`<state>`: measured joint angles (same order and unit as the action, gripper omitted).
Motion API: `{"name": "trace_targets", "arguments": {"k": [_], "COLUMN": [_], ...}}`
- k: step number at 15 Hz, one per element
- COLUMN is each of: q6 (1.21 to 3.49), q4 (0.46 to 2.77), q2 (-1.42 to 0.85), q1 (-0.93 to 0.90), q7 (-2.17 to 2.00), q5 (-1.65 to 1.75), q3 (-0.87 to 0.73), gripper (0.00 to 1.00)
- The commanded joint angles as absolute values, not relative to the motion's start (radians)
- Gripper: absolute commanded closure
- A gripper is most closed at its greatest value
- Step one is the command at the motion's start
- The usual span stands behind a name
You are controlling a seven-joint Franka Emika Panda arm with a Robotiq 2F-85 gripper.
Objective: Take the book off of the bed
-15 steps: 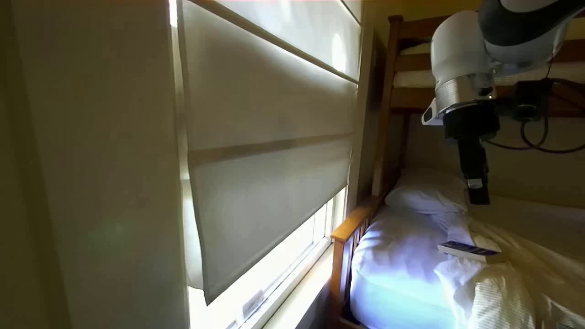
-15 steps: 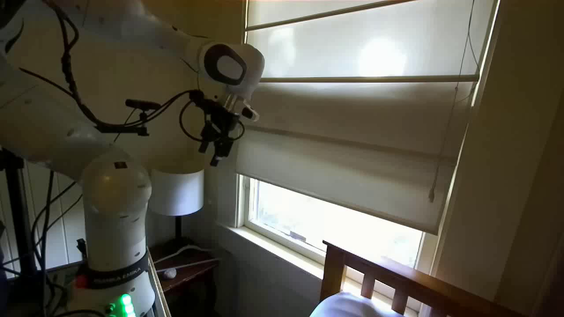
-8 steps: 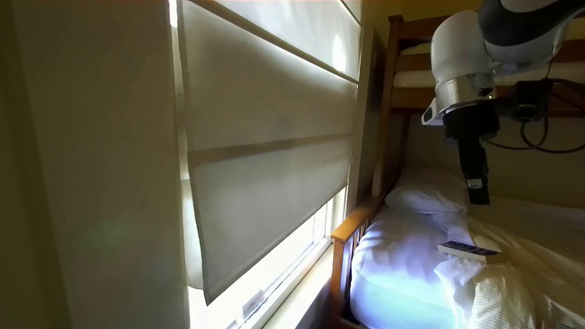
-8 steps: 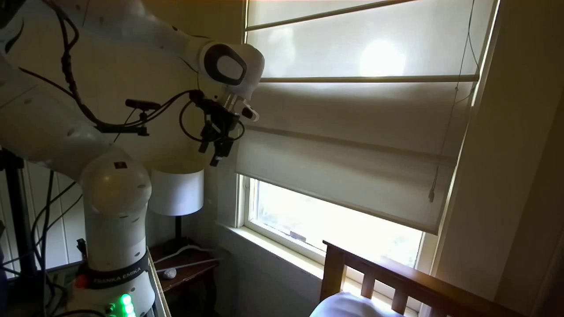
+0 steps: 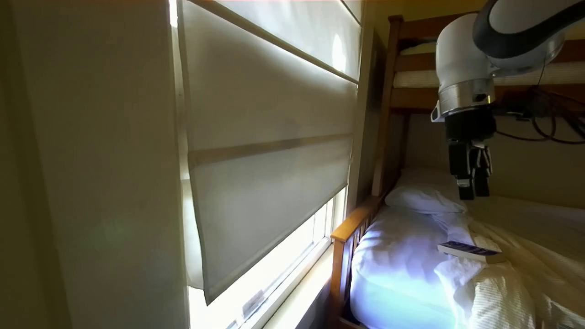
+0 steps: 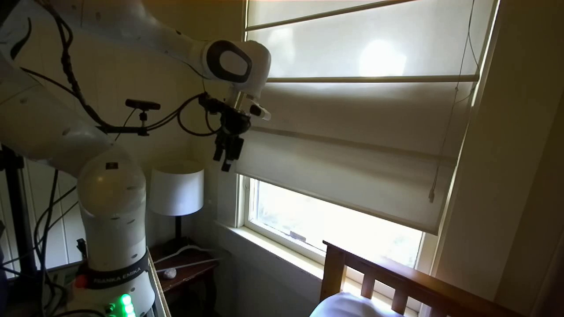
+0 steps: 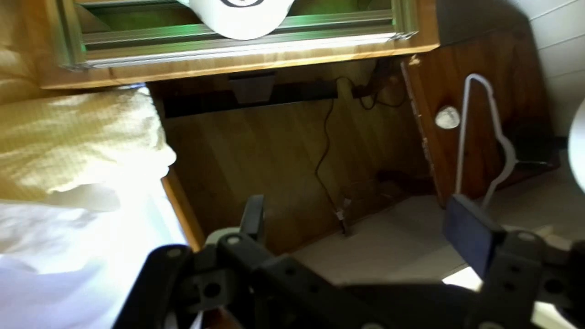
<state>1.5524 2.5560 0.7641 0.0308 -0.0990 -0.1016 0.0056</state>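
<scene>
Book (image 5: 470, 251) is lying on the rumpled white bed (image 5: 397, 246), and we are seeing it, dark on top, in an exterior view. Our fingers (image 7: 473, 235) are hanging in the air, clear of it, standing wide apart and gripping nothing. In the wrist view, a white hanger (image 7: 463, 137) is resting on the bench (image 7: 434, 87).

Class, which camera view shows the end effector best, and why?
The wrist view: the end effector looms large there, its fingers clearly apart, though the frame crops it. Both exterior views show it small, dark, pointing downward.
</scene>
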Motion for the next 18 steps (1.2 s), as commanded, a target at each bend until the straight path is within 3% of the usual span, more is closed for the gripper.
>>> {"name": "trace_targets", "arguments": {"k": [1, 6, 13, 18], "q6": [1.589, 1.643, 1.638, 1.846], "q4": [2.561, 2.520, 2.532, 2.478], "q2": [0.773, 0.738, 0.751, 0.653], "q1": [0.132, 0.258, 0.249, 0.305], "q7": [-0.132, -0.187, -0.174, -0.257], "q5": [0.046, 0.196, 0.182, 0.350], "q3": [-0.012, -0.086, -0.097, -0.079], "gripper": [0.00, 0.00, 0.00, 0.00]}}
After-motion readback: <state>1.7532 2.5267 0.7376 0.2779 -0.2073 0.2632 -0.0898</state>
